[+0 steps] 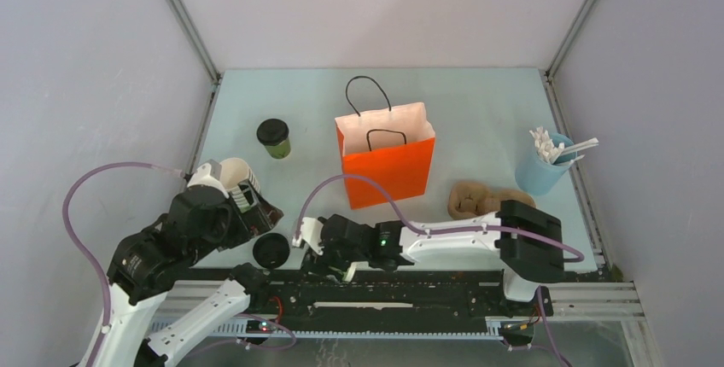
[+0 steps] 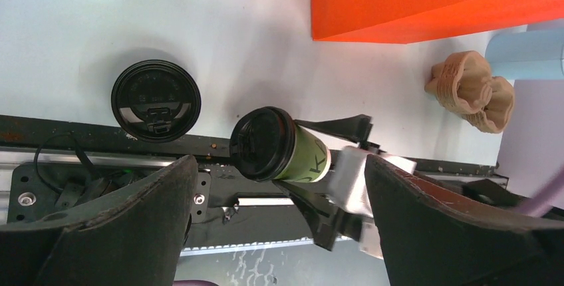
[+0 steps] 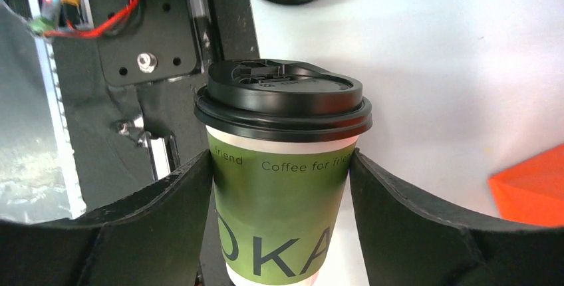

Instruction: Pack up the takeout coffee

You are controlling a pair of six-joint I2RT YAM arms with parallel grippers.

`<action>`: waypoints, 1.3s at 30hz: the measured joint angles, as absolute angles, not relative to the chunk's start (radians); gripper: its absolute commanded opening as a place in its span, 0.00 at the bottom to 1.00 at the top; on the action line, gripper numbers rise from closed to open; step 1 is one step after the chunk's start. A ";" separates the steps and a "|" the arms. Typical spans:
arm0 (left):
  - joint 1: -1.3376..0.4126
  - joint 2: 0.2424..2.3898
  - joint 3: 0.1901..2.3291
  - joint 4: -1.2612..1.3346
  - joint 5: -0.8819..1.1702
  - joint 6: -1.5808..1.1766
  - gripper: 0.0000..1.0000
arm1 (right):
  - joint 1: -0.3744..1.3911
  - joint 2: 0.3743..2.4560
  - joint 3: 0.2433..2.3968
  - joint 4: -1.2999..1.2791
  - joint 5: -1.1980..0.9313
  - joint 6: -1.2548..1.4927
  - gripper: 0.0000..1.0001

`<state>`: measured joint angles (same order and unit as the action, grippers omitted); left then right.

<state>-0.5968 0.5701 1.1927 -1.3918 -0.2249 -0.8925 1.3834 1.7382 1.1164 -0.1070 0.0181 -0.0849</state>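
**Top external, left wrist and right wrist views: right jaws clamped on a takeout coffee at the worktop's near edge**

Right wrist view: the near takeout coffee (image 3: 282,219) is an olive-green paper cup with a black lid. It sits between the right jaws with its lid uppermost in this view. Both black pads (image 3: 425,226) lie against the cup wall just below the lid, so the jaws are clamped on the cup. Whether its base rests on the worktop (image 3: 432,66) cannot be told. The black mounting rail (image 3: 166,33) runs just behind it.

Left wrist view: the same cup appears at the boundary between rail and worktop. The loose black lid (image 2: 155,100) lies flat to one side of it, near but apart. The left jaws stand wide apart, well clear of the cup and touching nothing.

Top external view: the right arm reaches leftward along the near edge and hides the cup it grips. The far takeout coffee (image 1: 273,137) stands upright towards the back left of the worktop. It is left of the orange paper bag (image 1: 386,166) and apart from it. The bag stands upright at mid-worktop with its mouth open and black cord handles. A stack of lidless cups (image 1: 232,172) sits just beside the left wrist. At the right, a blue cup of white sticks (image 1: 538,175) stands near the wall. Tan ribbed pieces (image 1: 476,200) lie between it and the bag.
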 measured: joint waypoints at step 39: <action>-0.597 0.321 1.131 -1.191 -0.216 -0.777 1.00 | 1.343 2.128 0.789 1.456 0.312 -0.290 0.75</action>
<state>-0.5968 0.3214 1.1313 -1.1912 -0.2161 -0.7769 1.3434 2.1277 0.7887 1.4563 0.3119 -0.2901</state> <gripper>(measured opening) 0.996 0.759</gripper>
